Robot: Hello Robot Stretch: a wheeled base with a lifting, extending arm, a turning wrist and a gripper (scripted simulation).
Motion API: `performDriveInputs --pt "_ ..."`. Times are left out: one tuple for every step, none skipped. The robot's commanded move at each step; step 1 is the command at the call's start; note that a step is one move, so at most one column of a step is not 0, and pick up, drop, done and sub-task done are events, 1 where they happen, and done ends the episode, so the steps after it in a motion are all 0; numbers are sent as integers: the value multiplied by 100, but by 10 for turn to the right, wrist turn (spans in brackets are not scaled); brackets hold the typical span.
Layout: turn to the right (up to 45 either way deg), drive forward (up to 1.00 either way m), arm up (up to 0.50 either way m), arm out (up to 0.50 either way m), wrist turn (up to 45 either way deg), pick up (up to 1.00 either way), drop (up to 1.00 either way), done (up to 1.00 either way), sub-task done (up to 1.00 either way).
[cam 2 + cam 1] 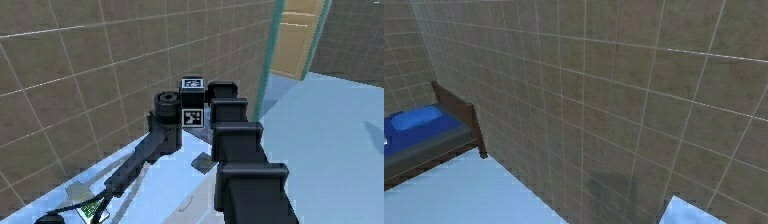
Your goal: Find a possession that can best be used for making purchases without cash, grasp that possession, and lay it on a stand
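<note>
In the arm side view the dark arm (240, 160) rises from the bottom edge, with two white marked squares (193, 100) at its far end. Left of them is the gripper's dark body (165, 108). The gripper (103, 197) slants down to the left over a pale surface (160, 185). A small green and white thing (90, 208) lies on that surface at the fingertips, so I cannot tell whether the gripper holds anything. A small flat grey thing (203, 162) lies on the same surface beside the arm.
A brown tiled wall (614, 100) runs close along the forward view's right. A bed (424, 130) with a blue cover, blue pillow and dark wooden frame stands at its left, on pale blue floor (474, 195). A tan door (300, 40) in a teal frame is at the arm side view's upper right.
</note>
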Motion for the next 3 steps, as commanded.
performDriveInputs --pt "0 0 0 -16 0 0 0 0 0" --pt "-450 0 0 0 0 0 0 0 0" --pt "-450 0 0 0 0 0 0 0 0"
